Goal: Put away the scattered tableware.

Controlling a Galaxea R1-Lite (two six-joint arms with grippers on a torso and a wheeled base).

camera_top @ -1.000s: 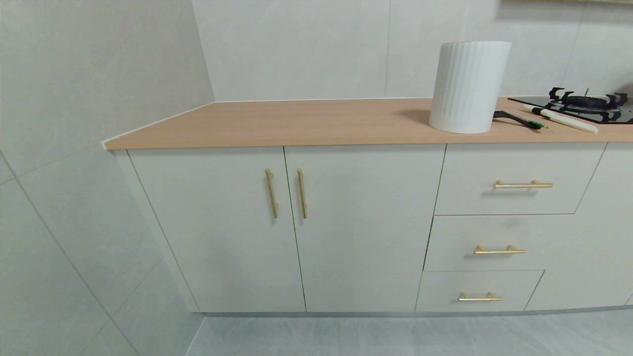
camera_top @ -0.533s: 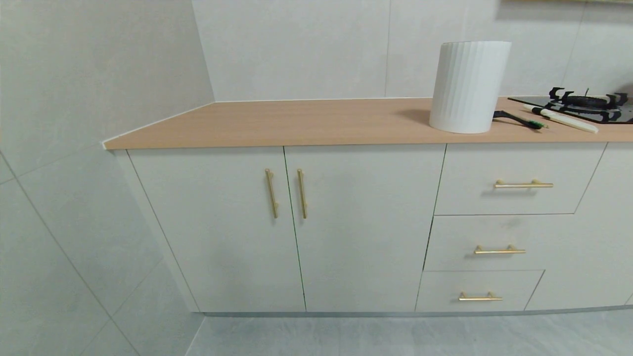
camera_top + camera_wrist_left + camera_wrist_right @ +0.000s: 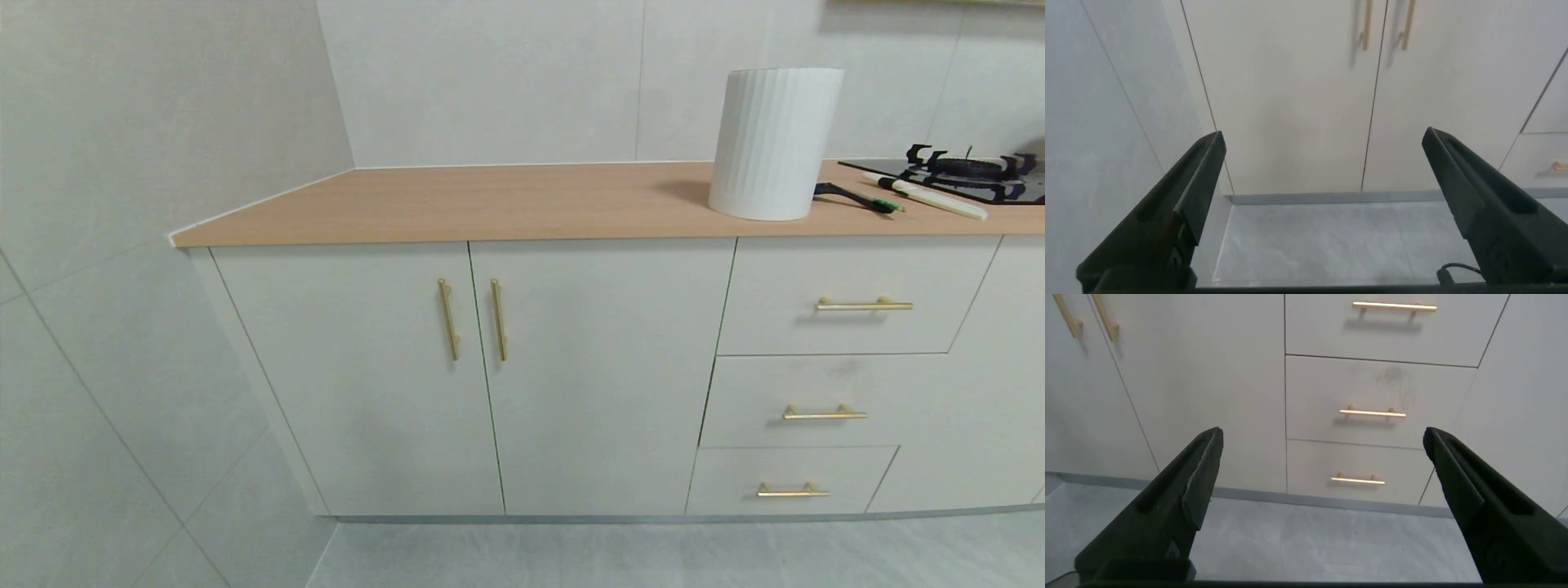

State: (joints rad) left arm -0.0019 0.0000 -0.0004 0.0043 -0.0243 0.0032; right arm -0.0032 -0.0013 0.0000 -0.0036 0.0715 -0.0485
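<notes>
Two pieces of tableware are lying loose toward the right end of the counter. One is a black-handled utensil with a small green part near its tip. Just beyond it is a long cream-coloured utensil, whose far end is reaching the edge of the hob. Both are lying flat and at a slant, close together but apparently not touching, and their working ends are too small to identify. Immediately to their left a tall white ribbed holder is standing upright, with the end of the black handle right at its foot. It is probably sitting there as the place the pieces belong, though the drawers beneath could serve as well. The left gripper is hanging low before the double doors, its fingers spread wide with nothing between them. The right gripper is hanging before the drawers, its fingers likewise wide apart and empty. Both are sitting near the floor, well below the counter, likely a resting pose ahead of the first reach.
</notes>
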